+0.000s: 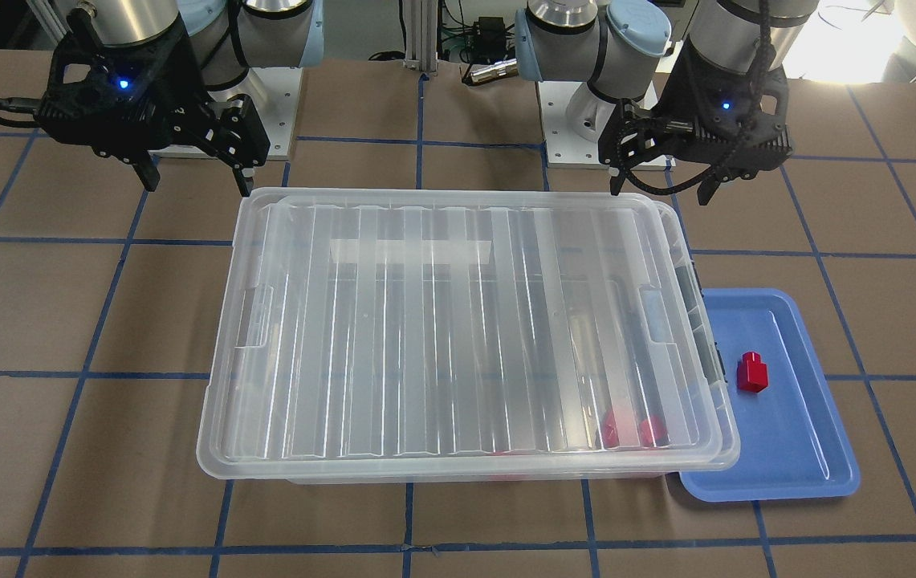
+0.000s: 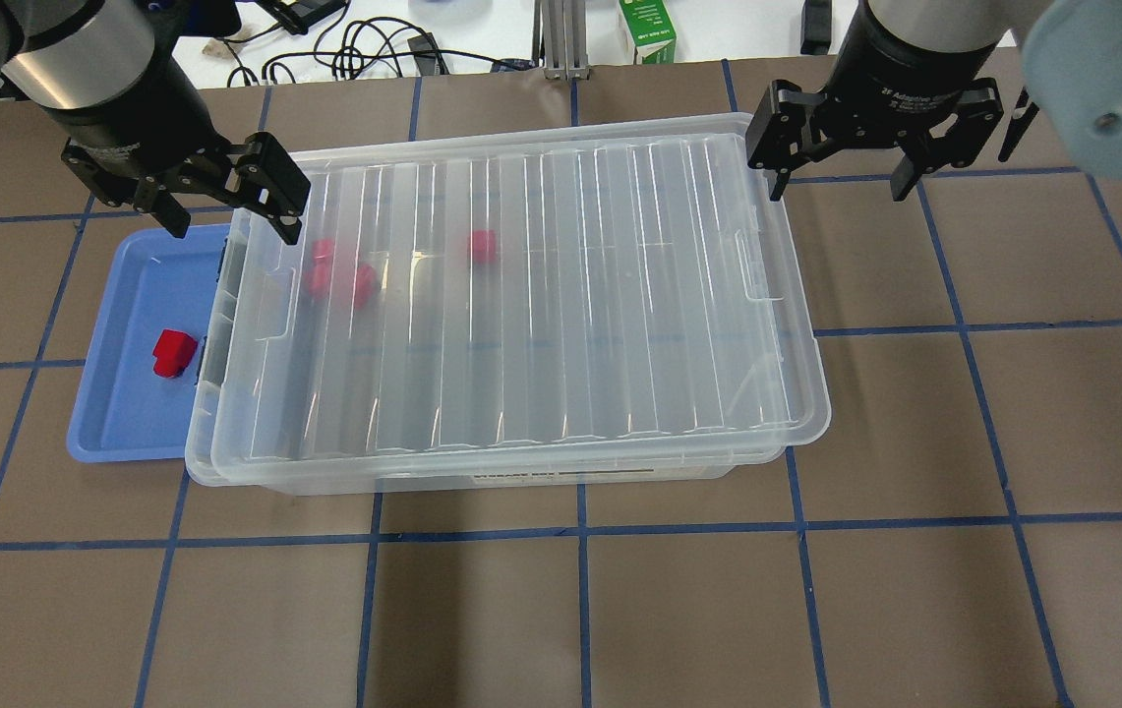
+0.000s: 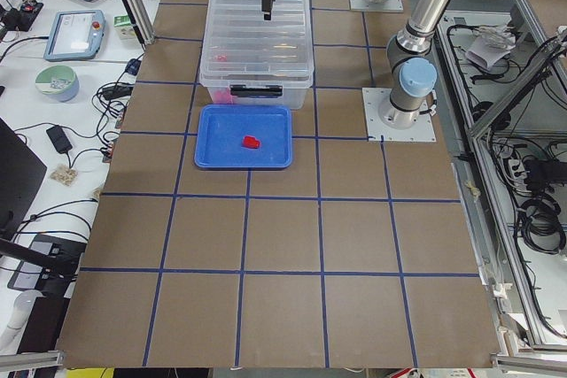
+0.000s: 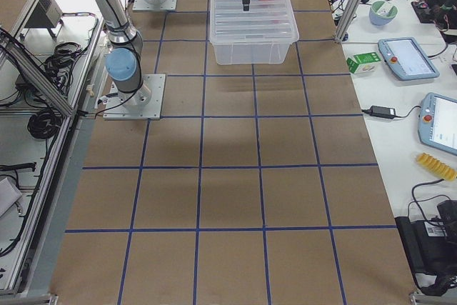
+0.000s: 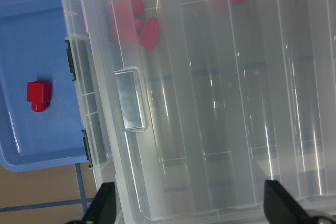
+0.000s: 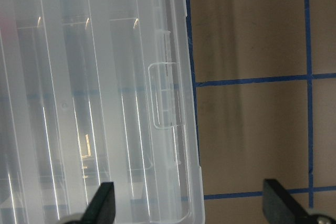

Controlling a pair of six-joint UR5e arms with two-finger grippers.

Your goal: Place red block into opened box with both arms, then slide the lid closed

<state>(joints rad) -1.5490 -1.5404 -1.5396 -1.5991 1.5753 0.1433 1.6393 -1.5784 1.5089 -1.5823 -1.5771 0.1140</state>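
The red block (image 2: 173, 353) lies alone in the shallow blue tray (image 2: 118, 413), also seen as the red block (image 1: 749, 372) and the red block (image 5: 39, 95). The clear box (image 2: 521, 477) stands beside the tray. Its ribbed lid (image 2: 521, 295) lies over nearly the whole box, shifted a little toward my right. My left gripper (image 2: 231, 224) hangs open above the box's left end, next to the tray. My right gripper (image 2: 838, 187) hangs open above the lid's far right corner. Neither gripper holds anything.
Several other red pieces (image 2: 339, 275) show through the lid inside the box. A green carton (image 2: 647, 29) and cables sit on the white bench beyond the table. Brown table surface with blue tape lines (image 2: 620, 610) lies in front of the box.
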